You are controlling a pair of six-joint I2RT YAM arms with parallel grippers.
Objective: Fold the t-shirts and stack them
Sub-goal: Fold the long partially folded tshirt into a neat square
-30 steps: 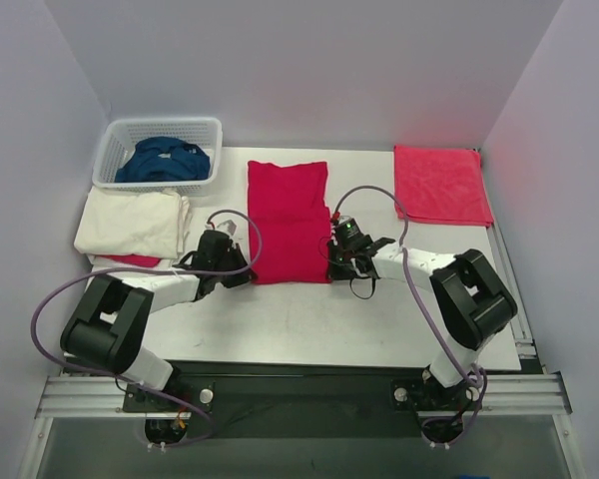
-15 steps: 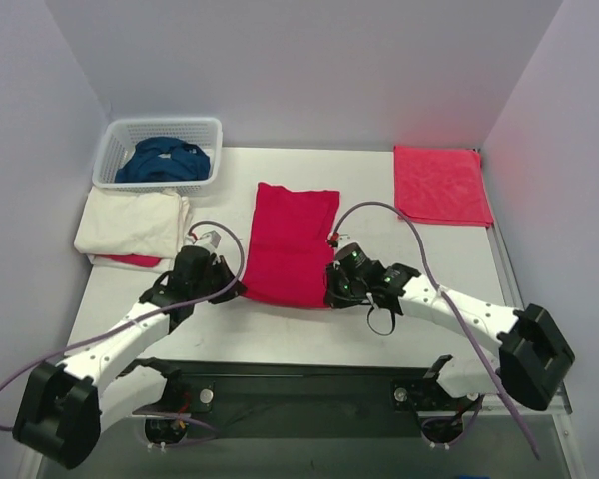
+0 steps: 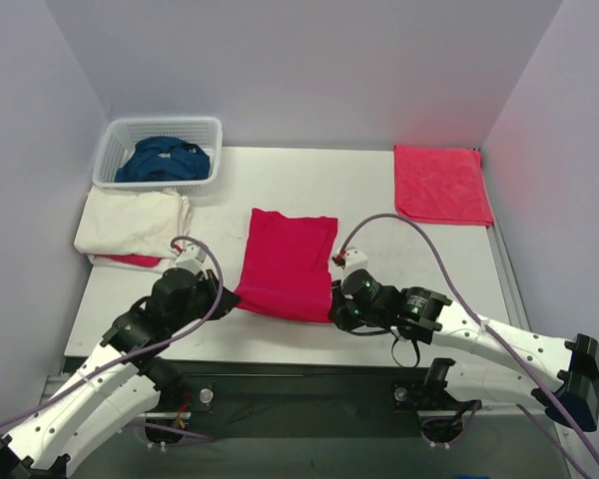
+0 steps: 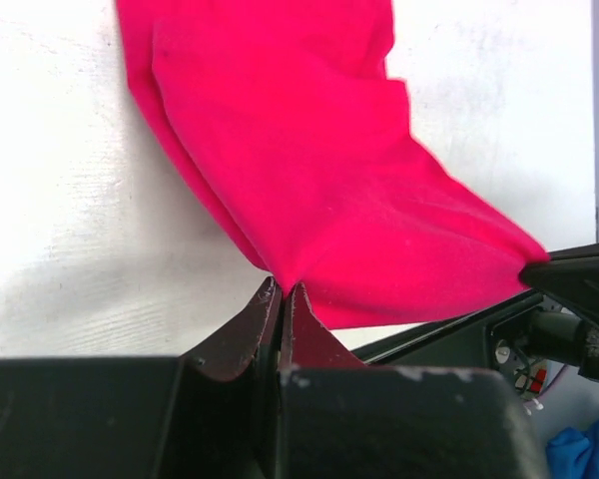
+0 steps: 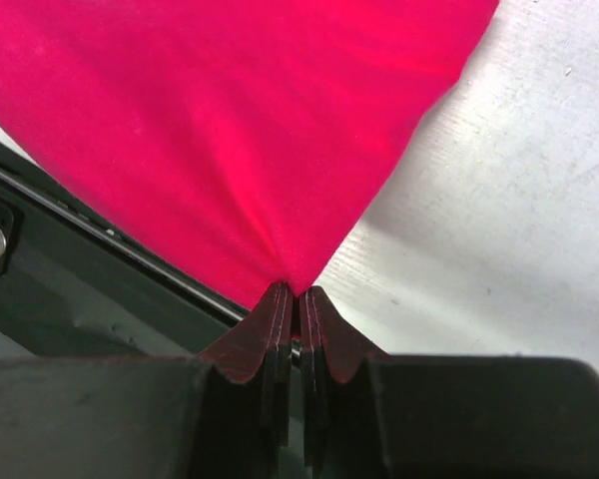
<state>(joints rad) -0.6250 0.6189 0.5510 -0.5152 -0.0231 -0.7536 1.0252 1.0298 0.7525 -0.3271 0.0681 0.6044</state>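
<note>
Red shirt point(image 3: 285, 264) has its near corners hidden inside the left gripper point(image 3: 232, 295) and right gripper point(image 3: 333, 311), both squeezed tight on it.

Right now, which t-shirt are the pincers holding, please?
The crimson red fabric t-shirt mid-table; the cream-white one lies left, the dark blue one in the white lattice basket.

A robot lab cell; plain pale walls point(image 3: 299, 70) box in a white table point(image 3: 280, 180).
</note>
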